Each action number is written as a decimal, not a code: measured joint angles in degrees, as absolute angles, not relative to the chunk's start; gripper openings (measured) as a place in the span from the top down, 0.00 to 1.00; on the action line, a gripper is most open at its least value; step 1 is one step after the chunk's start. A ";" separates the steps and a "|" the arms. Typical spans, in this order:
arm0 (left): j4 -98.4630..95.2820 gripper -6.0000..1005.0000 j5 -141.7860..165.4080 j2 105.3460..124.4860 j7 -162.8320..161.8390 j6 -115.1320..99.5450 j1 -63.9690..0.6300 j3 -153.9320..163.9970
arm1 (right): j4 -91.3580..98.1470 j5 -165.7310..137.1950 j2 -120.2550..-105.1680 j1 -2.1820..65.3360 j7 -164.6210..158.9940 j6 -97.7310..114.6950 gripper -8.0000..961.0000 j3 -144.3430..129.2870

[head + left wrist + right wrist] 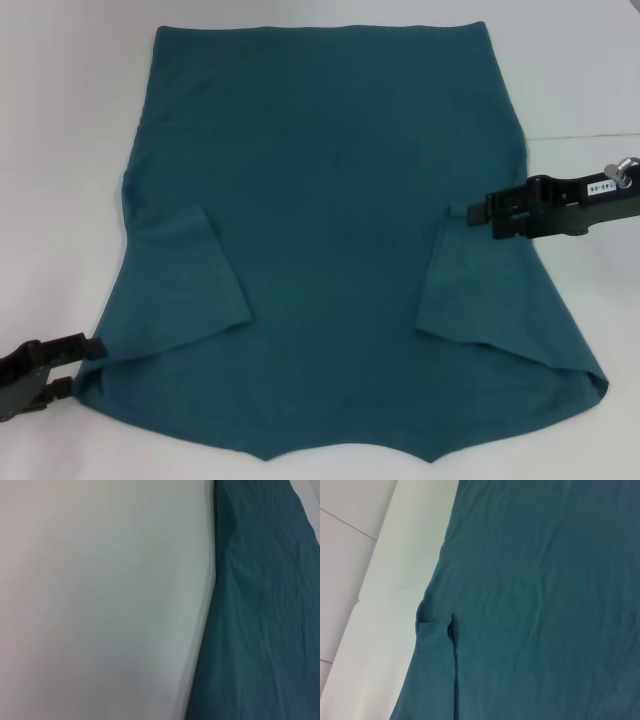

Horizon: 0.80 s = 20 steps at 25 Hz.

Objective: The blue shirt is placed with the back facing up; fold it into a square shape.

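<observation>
left gripper (92,347): black, blocky | right gripper (465,213): black, white label, silver screw

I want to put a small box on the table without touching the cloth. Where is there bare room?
Bare white table lies along the robot's left of the blue shirt, from the far edge down to the left gripper. On the right, table is free beyond the right gripper. The middle is fully covered by shirt.

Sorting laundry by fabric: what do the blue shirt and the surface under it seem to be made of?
The blue shirt looks like soft matte knit fabric, probably cotton jersey: it shows fine wrinkles and limp folded sleeves. The table looks like smooth white matte board or laminate; which one is unclear.
</observation>
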<state>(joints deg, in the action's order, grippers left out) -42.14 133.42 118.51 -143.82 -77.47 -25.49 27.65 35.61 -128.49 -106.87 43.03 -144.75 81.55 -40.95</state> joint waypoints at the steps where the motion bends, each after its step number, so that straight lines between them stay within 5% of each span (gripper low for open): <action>1: -42.13 0.19 133.40 118.52 -143.81 -77.50 -25.50 27.98 | 35.61 -128.49 -106.87 43.00 -144.75 81.55 0.39 -40.95; 20: -39.92 0.19 133.04 118.74 -143.39 -81.12 -28.41 29.90 | 35.59 -128.33 -106.79 42.87 -144.66 81.86 0.39 -40.87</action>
<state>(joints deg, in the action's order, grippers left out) -39.92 133.04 118.74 -143.39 -81.12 -28.41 29.90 35.59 -128.34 -106.79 42.87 -144.66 81.86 -40.87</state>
